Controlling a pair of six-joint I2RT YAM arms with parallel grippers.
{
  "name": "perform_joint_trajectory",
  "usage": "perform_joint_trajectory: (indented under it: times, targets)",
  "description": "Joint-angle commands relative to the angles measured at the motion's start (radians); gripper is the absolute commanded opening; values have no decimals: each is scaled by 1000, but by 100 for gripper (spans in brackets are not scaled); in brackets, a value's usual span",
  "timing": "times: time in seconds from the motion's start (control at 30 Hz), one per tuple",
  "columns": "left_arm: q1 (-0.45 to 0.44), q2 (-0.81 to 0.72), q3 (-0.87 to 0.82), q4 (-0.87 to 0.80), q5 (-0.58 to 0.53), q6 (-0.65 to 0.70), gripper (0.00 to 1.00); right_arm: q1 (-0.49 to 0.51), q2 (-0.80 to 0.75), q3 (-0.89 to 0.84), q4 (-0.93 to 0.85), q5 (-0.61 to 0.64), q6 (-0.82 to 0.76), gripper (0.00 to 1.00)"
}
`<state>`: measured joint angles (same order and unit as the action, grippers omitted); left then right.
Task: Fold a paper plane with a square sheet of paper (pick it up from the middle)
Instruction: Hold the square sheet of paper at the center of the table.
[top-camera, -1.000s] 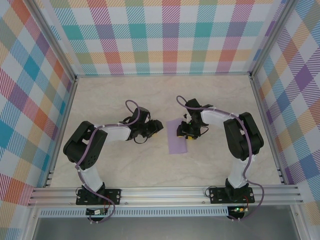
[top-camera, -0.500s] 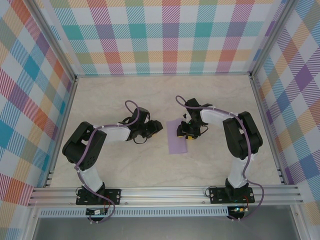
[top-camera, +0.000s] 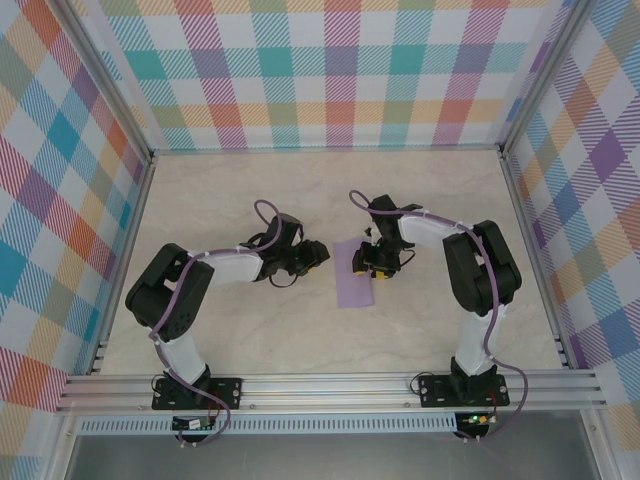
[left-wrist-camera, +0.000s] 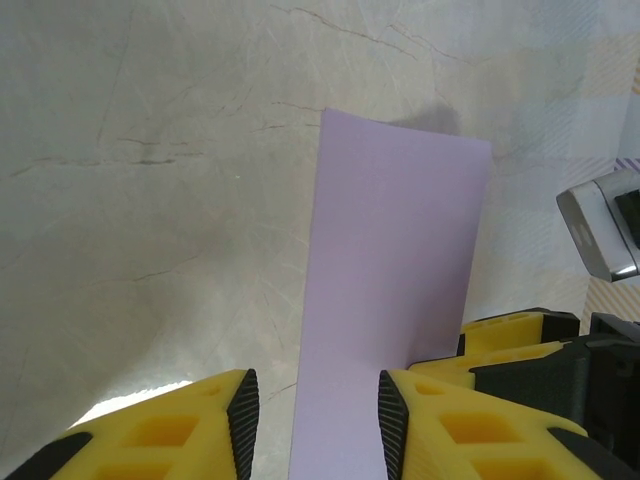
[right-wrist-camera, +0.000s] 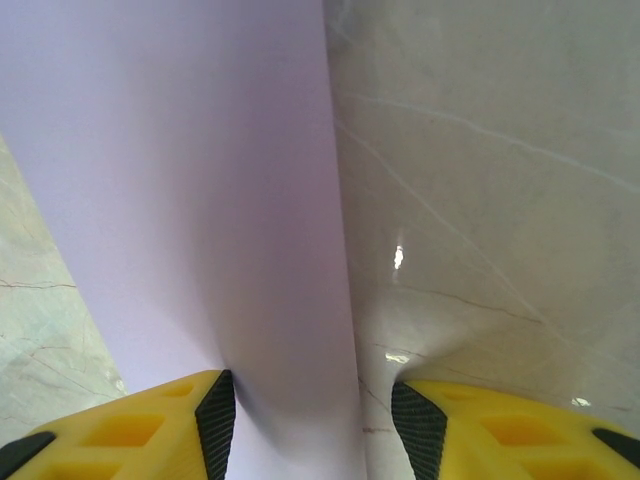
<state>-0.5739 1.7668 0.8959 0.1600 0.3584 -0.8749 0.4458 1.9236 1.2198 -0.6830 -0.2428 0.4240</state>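
Lavender paper (top-camera: 354, 278), a narrow strip from above, lies flat on the table (top-camera: 240, 190). The right gripper (right-wrist-camera: 313, 405) sits at the paper's right edge. Its jaws are parted with the edge running between them, and it's got nothing pinched as far as I can tell. The left gripper (left-wrist-camera: 318, 405) is at the paper's left edge, also open and empty. My take: pin one side, sneak a finger shallow under the other edge, and close slowly so the crease lands straight, not skewed.
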Motion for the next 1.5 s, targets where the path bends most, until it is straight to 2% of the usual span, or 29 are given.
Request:
perform_joint_trajectory:
  times: [0.0,0.43,0.8,0.93,1.47]
  targets:
    - [-16,19,31,3,34,11,37,-5,125,-55,30,161,-44,51]
    - [-53,111,129,-23,140,52,27,-5,145,-41,23,175,-56,50]
    - [-60,180,169,-48,143,55,17,-5,156,-39,28,168,-56,50]
    - [-60,186,169,-44,146,54,16,-6,159,-37,25,169,-58,47]
    - [-61,178,160,-30,150,57,16,-5,175,-23,18,164,-45,51]
